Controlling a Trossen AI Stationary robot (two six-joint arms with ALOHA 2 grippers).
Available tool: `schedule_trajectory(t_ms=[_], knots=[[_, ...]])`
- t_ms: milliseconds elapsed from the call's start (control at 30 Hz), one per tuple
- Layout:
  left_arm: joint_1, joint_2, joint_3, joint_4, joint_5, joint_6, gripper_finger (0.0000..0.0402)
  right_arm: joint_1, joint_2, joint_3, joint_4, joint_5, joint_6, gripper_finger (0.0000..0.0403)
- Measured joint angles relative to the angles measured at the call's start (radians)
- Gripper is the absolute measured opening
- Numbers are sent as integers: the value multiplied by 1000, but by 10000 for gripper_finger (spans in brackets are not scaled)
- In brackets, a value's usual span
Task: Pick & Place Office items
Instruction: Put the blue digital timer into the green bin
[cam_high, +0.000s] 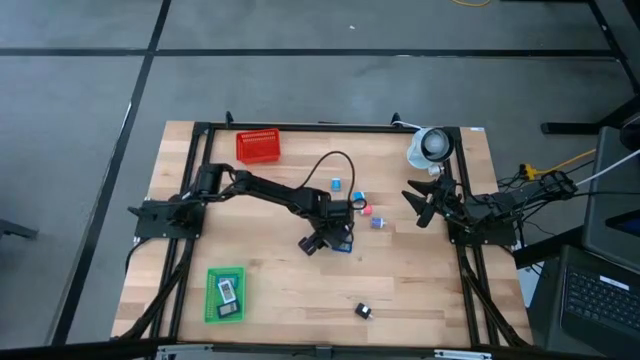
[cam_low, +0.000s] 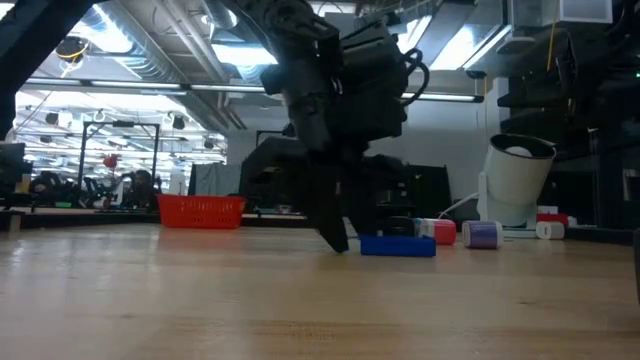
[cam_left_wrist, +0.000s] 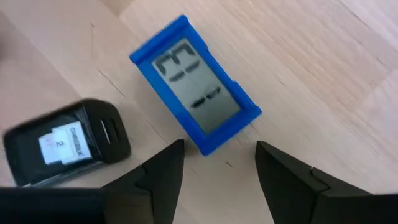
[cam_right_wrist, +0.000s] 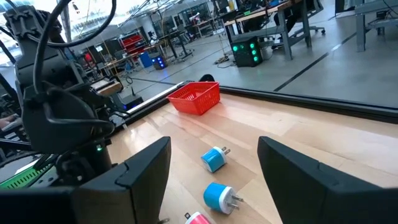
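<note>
A flat blue device with a grey screen (cam_left_wrist: 193, 87) lies face up on the wooden table near its middle (cam_high: 343, 246). A black item with a white label (cam_left_wrist: 65, 143) lies flat beside it. My left gripper (cam_left_wrist: 219, 163) is open and points steeply down over the blue device's near end. Its fingertips stand on either side of that corner, and I see no touch (cam_low: 338, 240). My right gripper (cam_right_wrist: 214, 180) waits open at the table's right side (cam_high: 420, 206) with nothing between its fingers.
Two blue plugs (cam_right_wrist: 216, 158) (cam_right_wrist: 221, 198), a pink piece (cam_high: 367, 210) and a purple piece (cam_high: 378, 222) lie between the arms. A black piece (cam_high: 363, 311) sits near the front. Red mesh basket (cam_high: 258, 146) at far left, green tray (cam_high: 226, 293) at near left, white cylinder on a stand at far right.
</note>
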Motion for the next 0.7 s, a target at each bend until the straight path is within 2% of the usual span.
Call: schedule_trajectory(t_ms=[167, 333, 533, 700], knots=[[6, 0, 0, -19, 9, -130, 197, 0, 0, 0, 0, 0, 0, 247], [25, 1, -3, 20, 154, -277, 224, 0, 0, 0, 0, -2, -3, 247], [6, 0, -4, 60, 111, -340, 265, 0, 0, 0, 0, -26, -7, 247], [-22, 5, -6, 157, 72, -457, 276, 0, 0, 0, 1, -26, -11, 247]])
